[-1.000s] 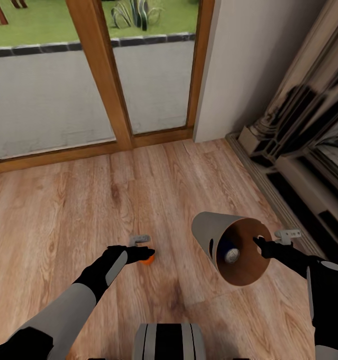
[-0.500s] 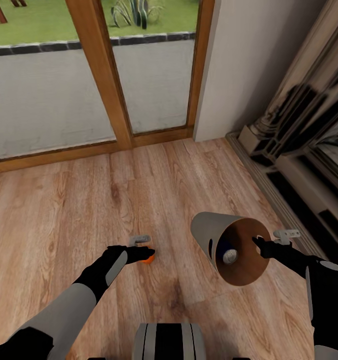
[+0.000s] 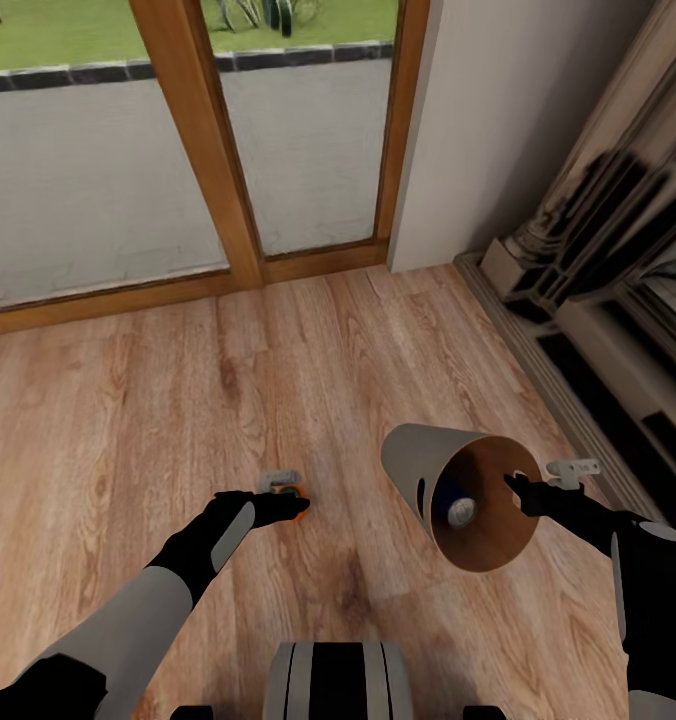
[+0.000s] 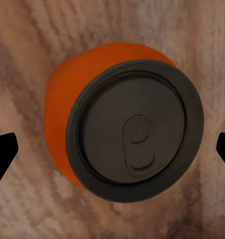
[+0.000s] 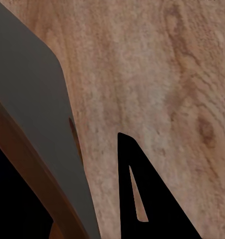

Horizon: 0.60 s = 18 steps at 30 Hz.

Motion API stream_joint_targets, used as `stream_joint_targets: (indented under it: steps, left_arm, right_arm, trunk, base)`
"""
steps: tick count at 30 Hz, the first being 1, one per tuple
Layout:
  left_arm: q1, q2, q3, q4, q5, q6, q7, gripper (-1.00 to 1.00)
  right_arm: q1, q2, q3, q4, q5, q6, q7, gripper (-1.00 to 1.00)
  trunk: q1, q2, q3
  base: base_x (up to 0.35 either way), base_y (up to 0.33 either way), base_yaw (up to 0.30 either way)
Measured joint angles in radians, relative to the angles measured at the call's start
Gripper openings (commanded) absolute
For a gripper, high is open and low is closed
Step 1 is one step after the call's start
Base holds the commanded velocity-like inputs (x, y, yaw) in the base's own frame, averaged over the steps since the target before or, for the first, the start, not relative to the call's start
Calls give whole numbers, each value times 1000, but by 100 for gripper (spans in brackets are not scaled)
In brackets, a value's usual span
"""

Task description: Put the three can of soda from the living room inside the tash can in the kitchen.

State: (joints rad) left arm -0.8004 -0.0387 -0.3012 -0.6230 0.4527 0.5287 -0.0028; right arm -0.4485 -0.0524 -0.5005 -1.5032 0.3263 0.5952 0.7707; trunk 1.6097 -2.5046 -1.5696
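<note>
An orange soda can (image 3: 300, 497) stands upright on the wood plank floor, its dark metal top (image 4: 134, 129) facing my left wrist camera. My left gripper (image 3: 286, 500) hangs directly over it, open, with one fingertip (image 4: 2, 155) far out on each side of the can and neither touching it. My right gripper (image 3: 519, 487) is shut on the rim of the grey trash can (image 3: 423, 465), held off the floor and tilted with its brown inside toward me. The dark blue soda can (image 3: 456, 505) lies inside it. The bin's grey wall (image 5: 37, 99) passes close by my right finger (image 5: 142, 199).
A wood-framed glass door (image 3: 198, 150) closes the far side, with a white wall (image 3: 498, 120) to its right. A dark fireplace surround (image 3: 618, 300) runs along the right edge. Bare plank floor (image 3: 128, 400) lies to the left and ahead.
The whole picture has shifted a little, so the camera moved. My left gripper now covers more of the orange can. The right gripper and the bin hold the same pose.
</note>
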Motion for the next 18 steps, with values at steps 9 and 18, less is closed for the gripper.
stream_joint_targets:
  steps: [9,18]
  left_arm:
    - [0,-1,0,0,5,-2,-1,-100]
    - [0,-3,0,-1,6,-2,-2,-100]
  right_arm:
    - [0,0,9,-1,1,0,-1,-100]
    - [1,0,13,-1,2,-2,-2,-100]
  trunk:
    - [0,0,0]
    - [0,0,0]
  base:
    - [0,0,0]
    - [0,0,0]
